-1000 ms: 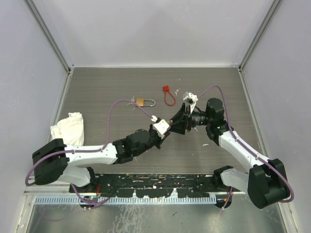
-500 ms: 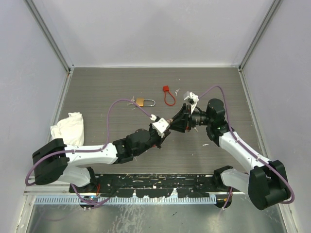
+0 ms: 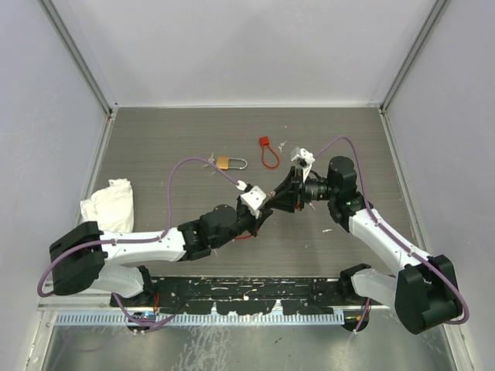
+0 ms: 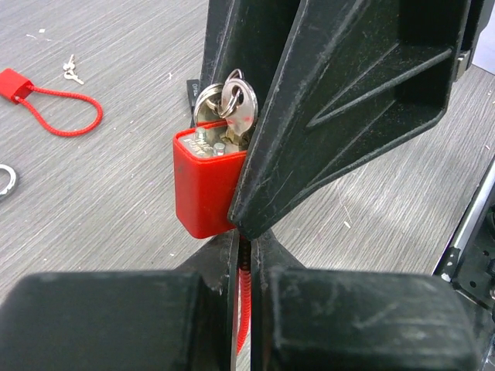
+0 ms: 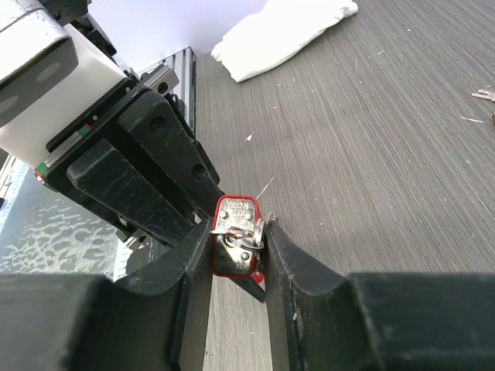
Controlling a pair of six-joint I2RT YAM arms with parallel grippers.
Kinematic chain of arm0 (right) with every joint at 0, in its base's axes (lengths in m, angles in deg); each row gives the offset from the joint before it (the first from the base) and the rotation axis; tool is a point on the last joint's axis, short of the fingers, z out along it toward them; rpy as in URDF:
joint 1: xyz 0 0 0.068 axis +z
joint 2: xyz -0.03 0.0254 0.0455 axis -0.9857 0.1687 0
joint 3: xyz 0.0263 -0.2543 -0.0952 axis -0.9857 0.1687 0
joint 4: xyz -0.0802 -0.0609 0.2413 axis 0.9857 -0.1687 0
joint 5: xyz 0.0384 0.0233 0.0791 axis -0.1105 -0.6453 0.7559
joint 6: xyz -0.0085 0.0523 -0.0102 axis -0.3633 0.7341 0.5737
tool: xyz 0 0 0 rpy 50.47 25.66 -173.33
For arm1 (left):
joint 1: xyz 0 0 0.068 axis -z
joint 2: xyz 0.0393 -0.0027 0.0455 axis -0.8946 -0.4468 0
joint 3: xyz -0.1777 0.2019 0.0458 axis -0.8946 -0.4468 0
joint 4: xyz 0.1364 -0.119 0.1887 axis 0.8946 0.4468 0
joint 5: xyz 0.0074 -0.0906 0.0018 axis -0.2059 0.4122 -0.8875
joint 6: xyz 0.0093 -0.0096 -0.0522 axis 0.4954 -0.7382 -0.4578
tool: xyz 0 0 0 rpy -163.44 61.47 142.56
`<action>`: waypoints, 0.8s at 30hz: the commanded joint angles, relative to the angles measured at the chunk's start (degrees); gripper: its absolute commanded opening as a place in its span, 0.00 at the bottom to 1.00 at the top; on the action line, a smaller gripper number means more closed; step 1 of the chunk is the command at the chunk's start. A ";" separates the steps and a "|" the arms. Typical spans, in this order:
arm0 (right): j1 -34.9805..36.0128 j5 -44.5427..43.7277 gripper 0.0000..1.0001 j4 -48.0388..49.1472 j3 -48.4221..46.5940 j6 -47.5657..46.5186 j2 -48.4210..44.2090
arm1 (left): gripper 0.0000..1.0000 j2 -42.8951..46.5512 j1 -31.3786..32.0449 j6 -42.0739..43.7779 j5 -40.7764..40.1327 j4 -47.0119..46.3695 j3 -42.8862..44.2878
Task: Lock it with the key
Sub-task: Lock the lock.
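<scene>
A red padlock hangs in the air by its red coiled cable, and my left gripper is shut on that cable. The key, a small silver bunch on a ring, sticks in the lock's metal end face. My right gripper comes from the opposite side and is shut on the lock's body, one finger against the lock's edge and the ring. From above, the two grippers meet at mid-table and the lock is hidden between them.
A brass padlock, a red cable seal and a few tiny loose keys lie on the far half of the table. A crumpled white cloth sits at the left edge. Side walls stand close on both sides.
The right gripper's jaws have closed in on the lock's body. Both wrists have hardly moved, and a loop of red cable now shows under the left arm.
</scene>
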 commanded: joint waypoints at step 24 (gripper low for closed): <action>0.94 1.52 0.49 -1.79 -2.99 -1.89 1.54 | 0.00 2.87 0.15 -1.87 -0.83 -8.26 -0.39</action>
